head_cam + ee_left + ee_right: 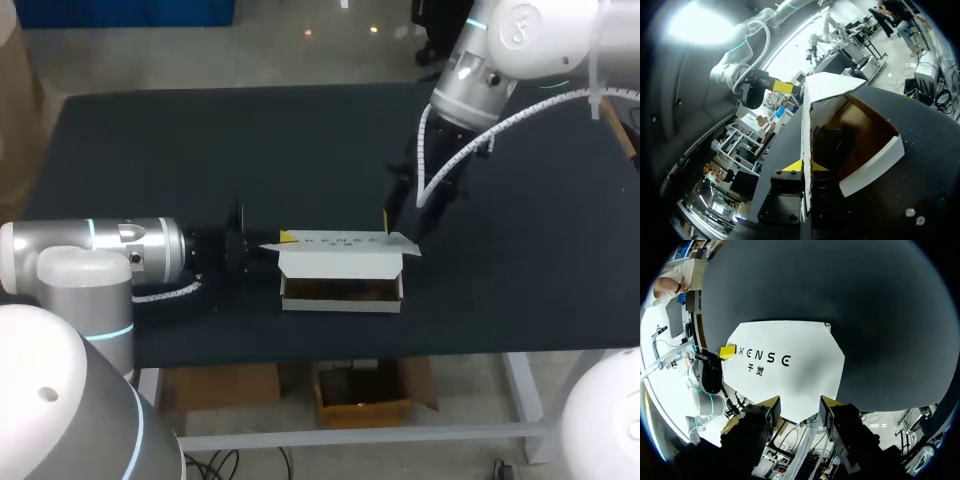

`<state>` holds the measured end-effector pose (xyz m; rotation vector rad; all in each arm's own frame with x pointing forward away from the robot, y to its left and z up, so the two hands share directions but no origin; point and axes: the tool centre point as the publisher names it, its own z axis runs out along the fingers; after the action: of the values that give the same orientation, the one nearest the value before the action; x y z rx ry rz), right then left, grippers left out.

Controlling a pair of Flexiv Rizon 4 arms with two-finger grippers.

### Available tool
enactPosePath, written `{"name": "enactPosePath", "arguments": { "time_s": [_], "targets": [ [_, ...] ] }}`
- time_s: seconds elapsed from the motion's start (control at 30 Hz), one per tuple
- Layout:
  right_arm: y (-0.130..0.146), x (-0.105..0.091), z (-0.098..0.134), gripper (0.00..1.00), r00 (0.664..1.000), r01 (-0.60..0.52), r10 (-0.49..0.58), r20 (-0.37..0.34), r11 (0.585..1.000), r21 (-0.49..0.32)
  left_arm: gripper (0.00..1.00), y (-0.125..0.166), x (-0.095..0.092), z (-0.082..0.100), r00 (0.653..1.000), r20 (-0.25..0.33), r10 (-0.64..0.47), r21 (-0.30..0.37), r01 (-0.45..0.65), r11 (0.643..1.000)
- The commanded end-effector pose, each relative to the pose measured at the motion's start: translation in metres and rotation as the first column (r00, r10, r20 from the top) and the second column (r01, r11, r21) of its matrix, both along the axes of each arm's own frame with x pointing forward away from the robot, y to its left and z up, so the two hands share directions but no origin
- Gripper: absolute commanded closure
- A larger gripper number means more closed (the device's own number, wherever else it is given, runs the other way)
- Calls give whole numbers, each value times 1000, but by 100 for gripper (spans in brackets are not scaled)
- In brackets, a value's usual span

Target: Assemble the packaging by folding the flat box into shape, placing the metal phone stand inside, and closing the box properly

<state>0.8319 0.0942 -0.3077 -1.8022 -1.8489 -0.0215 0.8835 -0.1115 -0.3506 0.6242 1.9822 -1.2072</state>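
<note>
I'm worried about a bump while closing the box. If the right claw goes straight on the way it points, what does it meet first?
The box's white lid: it lies right ahead of the right claw, with its near edge in the claw's gap. Depth is unclear.

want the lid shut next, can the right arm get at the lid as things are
Probably yes: the right gripper sits open at the end of the lid, nothing between them. The left gripper grips its other end.
</note>
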Motion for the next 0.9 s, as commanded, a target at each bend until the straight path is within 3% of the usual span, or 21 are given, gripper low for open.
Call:
{"name": "enactPosePath", "arguments": {
  "time_s": [0.03, 0.53, 0.57, 0.6, 0.9],
  "targets": [
    [3, -1, -7, 52, 1000, -8, 8, 1, 1000, 1, 100, 1, -2, -5, 1000, 7, 2, -6, -2, 1000],
    [1, -11, -20, 53, 1000, -14, 14, 4, 1000, 15, 100, 5, -4, -4, 1000, 11, -1, -28, 1, 1000],
    [1, -11, -20, 53, 1000, -14, 14, 4, 1000, 15, 98, 6, -4, -3, 1000, 11, -1, -29, 1, 1000],
    [1, -11, -21, 53, 1000, -14, 14, 3, 1000, 15, 89, 6, -4, -3, 1000, 11, 0, -31, 0, 1000],
    [3, -11, -24, 54, 1000, -22, 22, 4, 1000, 21, 62, 10, -7, 0, 1000, 14, 10, -41, -9, 999]
  ]
}}
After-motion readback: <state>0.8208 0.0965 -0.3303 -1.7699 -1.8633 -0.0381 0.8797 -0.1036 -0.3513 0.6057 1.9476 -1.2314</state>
